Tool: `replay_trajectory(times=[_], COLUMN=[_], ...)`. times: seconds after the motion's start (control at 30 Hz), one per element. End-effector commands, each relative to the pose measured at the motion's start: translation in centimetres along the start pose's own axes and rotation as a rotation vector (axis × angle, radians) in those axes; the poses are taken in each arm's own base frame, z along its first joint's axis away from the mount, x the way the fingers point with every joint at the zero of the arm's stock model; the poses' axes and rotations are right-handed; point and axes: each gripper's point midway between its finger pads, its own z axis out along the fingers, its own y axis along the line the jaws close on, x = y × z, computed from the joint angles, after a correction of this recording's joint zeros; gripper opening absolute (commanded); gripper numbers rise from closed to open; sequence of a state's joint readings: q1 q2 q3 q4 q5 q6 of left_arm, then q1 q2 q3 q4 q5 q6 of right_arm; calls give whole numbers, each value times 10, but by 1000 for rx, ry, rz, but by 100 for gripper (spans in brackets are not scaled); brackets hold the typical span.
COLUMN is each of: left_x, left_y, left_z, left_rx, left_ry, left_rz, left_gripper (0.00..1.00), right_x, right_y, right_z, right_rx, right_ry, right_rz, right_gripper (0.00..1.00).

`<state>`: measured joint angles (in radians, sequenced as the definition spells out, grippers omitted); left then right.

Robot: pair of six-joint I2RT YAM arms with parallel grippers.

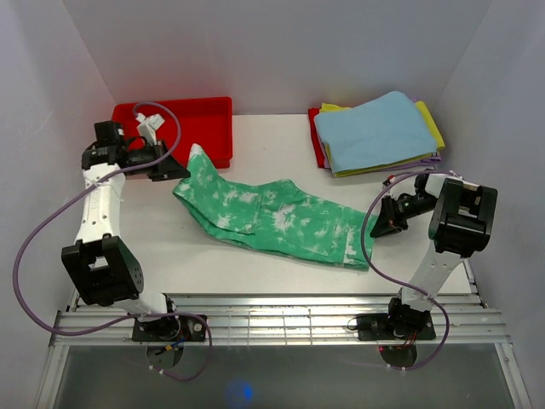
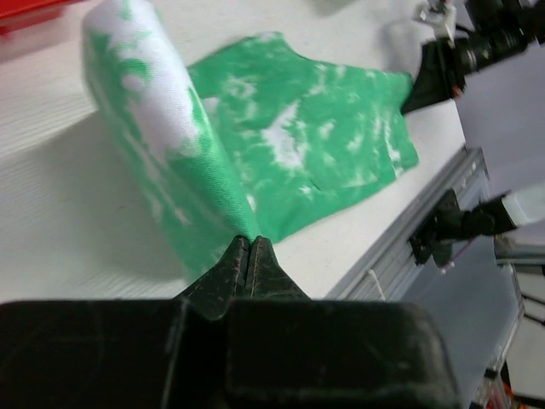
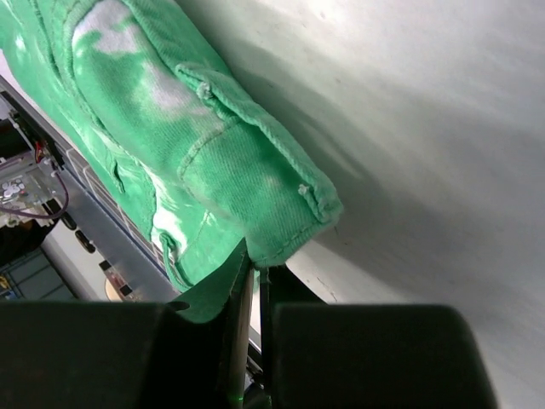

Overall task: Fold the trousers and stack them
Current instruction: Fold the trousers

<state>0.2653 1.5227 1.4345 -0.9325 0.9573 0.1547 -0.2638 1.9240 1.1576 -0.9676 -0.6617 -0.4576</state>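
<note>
The green trousers (image 1: 272, 217) with white blotches lie across the middle of the table, legs laid together, running from near the tray down to the right. My left gripper (image 1: 184, 171) is shut on the leg end, which rises off the table in a fold; in the left wrist view the fabric (image 2: 162, 145) climbs out of the shut fingertips (image 2: 249, 244). My right gripper (image 1: 375, 227) is shut on the waistband end. In the right wrist view the stitched hem (image 3: 255, 170) bulges just above the closed jaws of that gripper (image 3: 255, 266).
A red tray (image 1: 213, 115) sits at the back left, right behind the left gripper. A pile of folded cloths with a light blue one (image 1: 375, 128) on top lies at the back right. A metal rail (image 1: 281, 319) runs along the near edge.
</note>
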Motion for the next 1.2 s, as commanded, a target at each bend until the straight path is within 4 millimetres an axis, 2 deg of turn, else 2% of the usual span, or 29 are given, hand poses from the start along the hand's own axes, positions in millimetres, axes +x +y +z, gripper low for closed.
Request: replay_trajectory(times=[0.0, 0.1, 0.27, 0.33, 0.37, 0.43, 0.47, 0.53, 0.57, 0.63, 0.67, 0.77, 0.83, 0.97, 1.1, 1.13, 1.17], left_x=[2, 4, -3, -2, 1, 4, 12, 19, 30, 39, 51, 60, 54, 64, 78, 86, 85], left_y=[-53, -82, -146, -162, -178, -194, -210, -221, -235, -241, -254, -269, -277, -290, -299, -292, -298], left_z=[18, 34, 53, 59, 66, 79, 86, 101, 109, 127, 133, 154, 164, 185, 215, 226, 234], left_rx=[71, 111, 249, 289, 330, 373, 407, 441, 463, 462, 481, 481, 468, 441, 331, 266, 212], left_ry=[47, 78, 83, 95, 105, 119, 140, 154, 184, 212, 243, 261, 228, 245, 240, 255, 218], left_rz=[42, 67, 109, 77, 99, 76, 80, 50, 52, 30, 41, 46, 47, -2, -9, -27, -12], left_gripper=[0, 0, 0, 0, 0, 0, 0, 0, 0, 0, 0, 0, 0, 0, 0, 0, 0], right_x=[-24, -27, -25, -25, -25, -25, -27, -27, -29, -30, -30, -31, -28, -25, -24, -24, -25], right_y=[18, 24, 25, 26, 27, 29, 32, 35, 37, 39, 40, 42, 43, 49, 53, 54, 53], right_z=[3, 8, 16, 18, 19, 20, 20, 21, 21, 21, 21, 21, 21, 23, 26, 27, 27], right_rx=[-44, -47, -57, -65, -74, -86, -106, -126, -140, -152, -156, -164, -170, -205, -249, -254, -253], right_ry=[-48, -45, -44, -44, -49, -52, -60, -64, -69, -73, -74, -80, -83, -97, -102, -102, -105], right_rz=[-48, -64, -59, -58, -57, -52, -54, -50, -50, -43, -41, -44, -44, -40, -16, -13, -17], right_gripper=[8, 8, 8, 8, 8, 8, 8, 8, 8, 8, 8, 8, 8, 8, 8, 8, 8])
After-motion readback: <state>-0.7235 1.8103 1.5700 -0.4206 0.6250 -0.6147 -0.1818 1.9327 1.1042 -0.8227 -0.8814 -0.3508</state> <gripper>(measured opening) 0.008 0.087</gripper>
